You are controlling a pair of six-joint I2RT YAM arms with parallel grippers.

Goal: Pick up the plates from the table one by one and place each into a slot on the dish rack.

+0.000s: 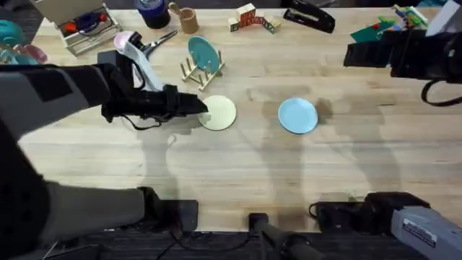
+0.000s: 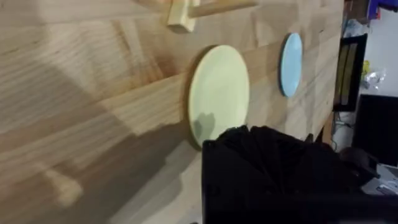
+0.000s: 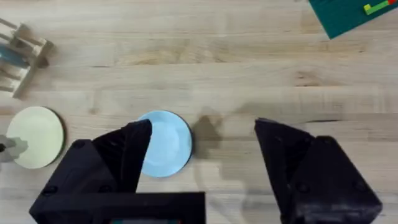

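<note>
The pale yellow plate [image 1: 219, 113] [image 2: 219, 93] lies flat on the wooden table [image 1: 238, 173], just in front of the dish rack [image 1: 203, 66]. My left gripper [image 1: 196, 108] is low at this plate's left edge, its black body [image 2: 273, 177] close over the near rim. The sky blue plate [image 1: 297, 115] [image 2: 291, 64] [image 3: 164, 143] lies flat to the right. My right gripper [image 3: 204, 127] hangs open high above the table with nothing between its fingers; the blue plate sits well to its left. The right arm [image 1: 404, 52] shows dark at the upper right.
A darker teal plate [image 1: 202, 54] stands in a rack slot. Along the back edge are a round wooden cup [image 1: 189, 19], toy blocks [image 1: 253, 18], a black stapler [image 1: 310, 16], a green baseplate [image 1: 382, 29] [image 3: 351, 14], a tray of items [image 1: 79, 25] and scissors [image 1: 157, 42].
</note>
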